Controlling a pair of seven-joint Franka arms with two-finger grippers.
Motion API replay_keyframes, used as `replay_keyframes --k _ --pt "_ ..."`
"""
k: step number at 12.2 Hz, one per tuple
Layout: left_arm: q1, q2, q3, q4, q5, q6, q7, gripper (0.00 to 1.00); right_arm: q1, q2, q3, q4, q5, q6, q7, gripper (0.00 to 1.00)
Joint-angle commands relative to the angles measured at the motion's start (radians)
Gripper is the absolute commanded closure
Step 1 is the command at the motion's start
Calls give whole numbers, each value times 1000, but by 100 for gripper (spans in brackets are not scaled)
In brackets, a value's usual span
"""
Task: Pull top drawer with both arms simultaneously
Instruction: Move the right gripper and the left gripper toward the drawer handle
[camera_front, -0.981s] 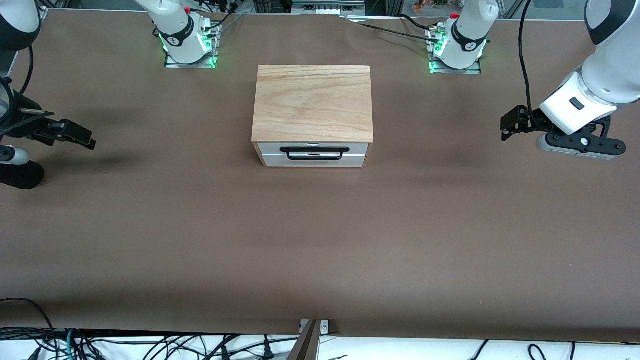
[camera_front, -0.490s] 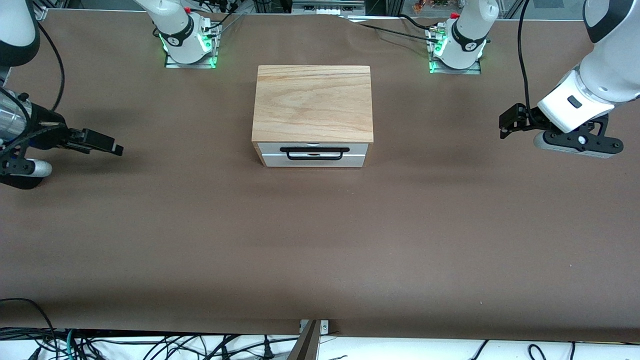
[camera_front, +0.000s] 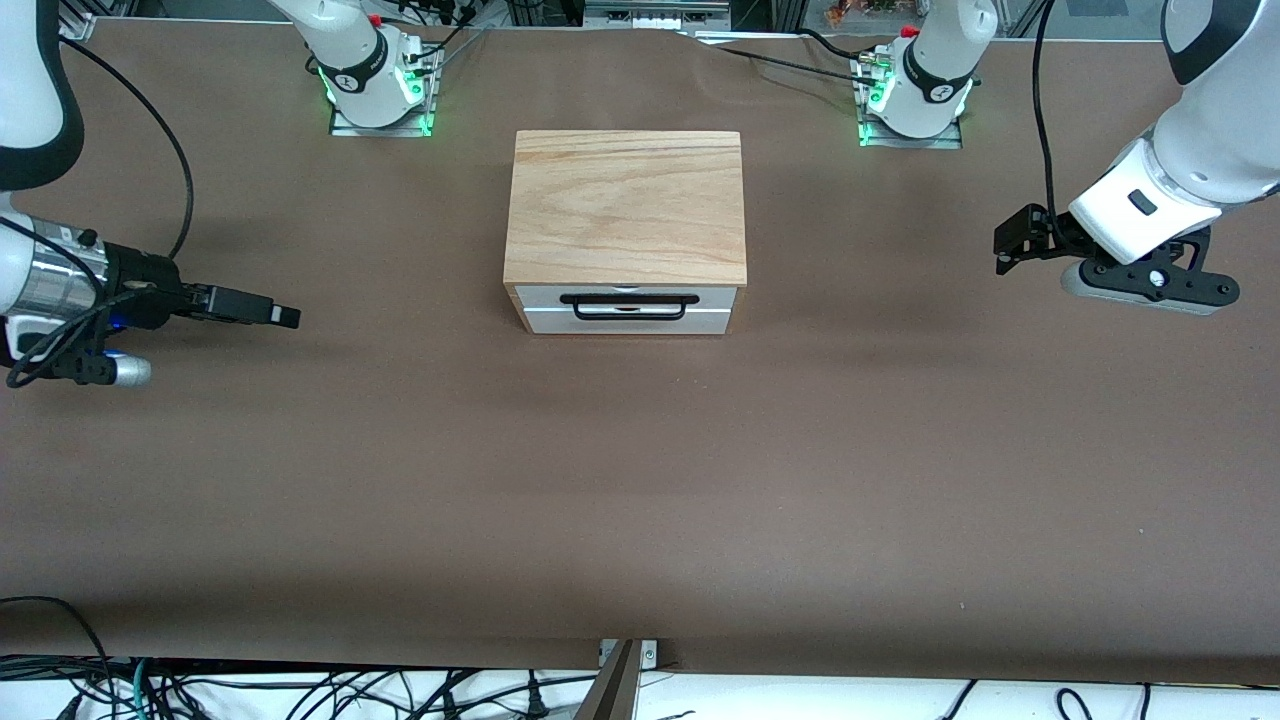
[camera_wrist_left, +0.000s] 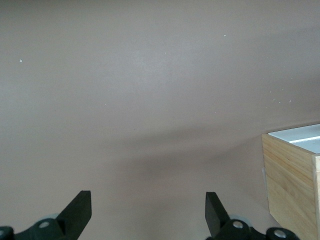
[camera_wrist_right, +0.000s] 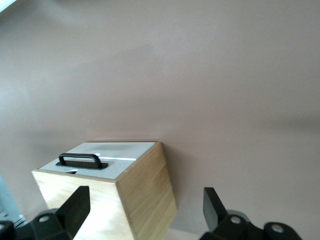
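Observation:
A wooden box (camera_front: 626, 205) stands mid-table. Its top drawer (camera_front: 700, 297) has a white front and a thin black wire handle (camera_front: 628, 299), and it sits shut, flush with the box. My right gripper (camera_front: 285, 318) is open and empty over bare table toward the right arm's end, pointing at the box. In the right wrist view the gripper (camera_wrist_right: 145, 210) frames the box (camera_wrist_right: 145, 190), the white front (camera_wrist_right: 125, 152) and the handle (camera_wrist_right: 80, 160). My left gripper (camera_front: 1005, 250) is open and empty over bare table toward the left arm's end. The left wrist view shows the open gripper (camera_wrist_left: 147, 215) and a box corner (camera_wrist_left: 292, 175).
Brown paper covers the table (camera_front: 640, 480). The two green-lit arm bases (camera_front: 375, 95) (camera_front: 912, 105) stand farther from the front camera than the box. Cables (camera_front: 300, 690) hang off the table's near edge.
My right gripper has moved toward the box along the table and turned to point at it. My left gripper has edged slightly toward the box. The drawer has not moved.

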Motion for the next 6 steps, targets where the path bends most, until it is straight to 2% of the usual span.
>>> replay_keyframes --k 1,4,6 --pt "-23 50 -13 8 8 -31 -7 0 -12 47 1 12 111 -30 -7 0" --pt "-43 128 -17 37 -198 -36 -10 0 -64 116 1 12 261 -110 -101 0" --pt "-48 239 -18 118 -273 -36 -4 0 -78 133 1 10 289 -131 -114 0"
